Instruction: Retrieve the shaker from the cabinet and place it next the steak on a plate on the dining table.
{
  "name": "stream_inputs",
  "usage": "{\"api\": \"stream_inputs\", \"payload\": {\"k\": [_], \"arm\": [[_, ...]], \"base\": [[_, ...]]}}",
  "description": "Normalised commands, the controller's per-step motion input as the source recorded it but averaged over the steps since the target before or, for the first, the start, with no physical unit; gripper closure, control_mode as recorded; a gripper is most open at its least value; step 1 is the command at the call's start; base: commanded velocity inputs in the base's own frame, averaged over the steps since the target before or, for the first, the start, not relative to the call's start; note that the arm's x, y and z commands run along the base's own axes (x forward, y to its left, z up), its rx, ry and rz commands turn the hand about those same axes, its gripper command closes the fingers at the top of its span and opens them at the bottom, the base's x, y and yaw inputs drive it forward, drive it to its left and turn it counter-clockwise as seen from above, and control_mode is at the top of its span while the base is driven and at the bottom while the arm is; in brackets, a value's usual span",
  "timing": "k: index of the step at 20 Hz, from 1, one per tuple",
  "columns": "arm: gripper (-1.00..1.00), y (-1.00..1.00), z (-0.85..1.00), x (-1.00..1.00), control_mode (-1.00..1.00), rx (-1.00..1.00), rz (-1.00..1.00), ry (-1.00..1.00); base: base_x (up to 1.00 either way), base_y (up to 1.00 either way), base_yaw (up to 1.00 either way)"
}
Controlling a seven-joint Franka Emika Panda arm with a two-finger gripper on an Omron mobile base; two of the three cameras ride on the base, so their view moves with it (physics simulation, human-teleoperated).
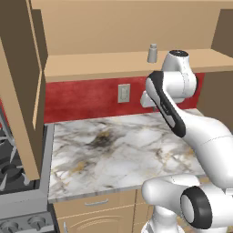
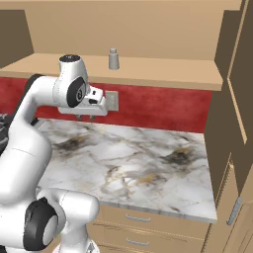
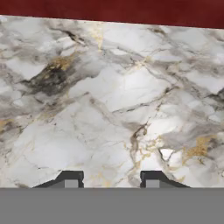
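The shaker [image 1: 152, 53] [image 2: 113, 59], a small grey cylinder with a lighter cap, stands upright on the wooden shelf of the open cabinet [image 1: 100, 66] [image 2: 163, 76]. My gripper [image 2: 85, 117] [image 3: 111, 181] hangs below the shelf, in front of the red wall, and points down at the marble counter. Its fingertips [image 3: 72, 180] are spread apart with nothing between them, so it is open and well below the shaker. The steak, the plate and the dining table are out of view.
A veined marble counter [image 1: 113, 145] [image 2: 148, 168] lies under the cabinet. Open cabinet doors [image 1: 18, 91] [image 2: 237, 99] jut out at both sides. There is a stove [image 1: 9, 173] on the left, a wall socket [image 1: 124, 93] on the backsplash and drawers [image 2: 138, 217] below.
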Motion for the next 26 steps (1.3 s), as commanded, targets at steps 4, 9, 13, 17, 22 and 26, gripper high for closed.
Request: {"api": "stream_inputs", "payload": {"k": [4,9,13,17,22,26], "arm": [[-1.00,0.00,0.01,-0.53,-1.00,0.00,0.00,-0.15],[-1.00,0.01,0.14,-0.80,-1.00,-0.05,0.00,-0.43],[-1.00,0.00,0.41,-0.79,-1.00,0.00,0.00,-0.37],[-1.00,-0.01,0.67,-0.53,-1.00,0.00,0.00,-0.24],[-1.00,-0.09,0.72,-0.23,-1.00,0.00,0.00,-0.20],[-1.00,-0.05,0.69,-0.06,-1.00,0.00,0.00,-0.13]], "base": [[0.00,0.00,0.00],[0.00,0.00,0.00],[0.00,0.00,0.00],[0.00,0.00,0.00],[0.00,0.00,0.00],[0.00,0.00,0.00]]}}
